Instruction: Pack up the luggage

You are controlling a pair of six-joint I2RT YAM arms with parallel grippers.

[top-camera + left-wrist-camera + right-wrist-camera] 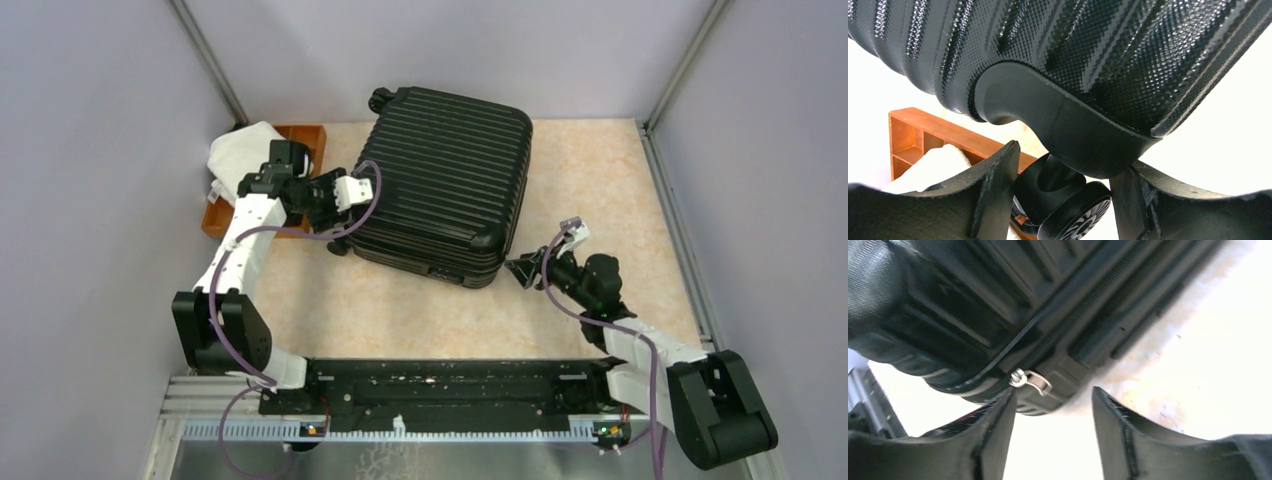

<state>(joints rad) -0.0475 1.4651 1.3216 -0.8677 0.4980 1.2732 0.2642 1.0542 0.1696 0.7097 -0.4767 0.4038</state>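
The left pincer (1066, 197) stands partly open at the near-left corner of the luggage (445, 180). A caster wheel (1073, 212) of that corner shows between its two fingers (993, 195); whether the pads press on the wheel I cannot tell. The right pincer (1053, 432) is open and holds nothing. Its tips sit just short of the near-right corner of the case, where the silver zip pull (1032, 381) lies on the closed zip, just beyond one fingertip.

The luggage is shut and lies flat on the bench (590, 170), ribbed black shell upward, in the far middle and turned a little askew. A second wheel (380, 99) juts from its far-left corner. Just left of the case, at the bench's far-left corner, is a brown wooden tray (308, 138) with dividers. A white cloth (240, 150) bundled in it rises above its rim. The left arm (235, 250) reaches past the tray's near side to the case. The right arm (630, 340) reaches in from the near right.
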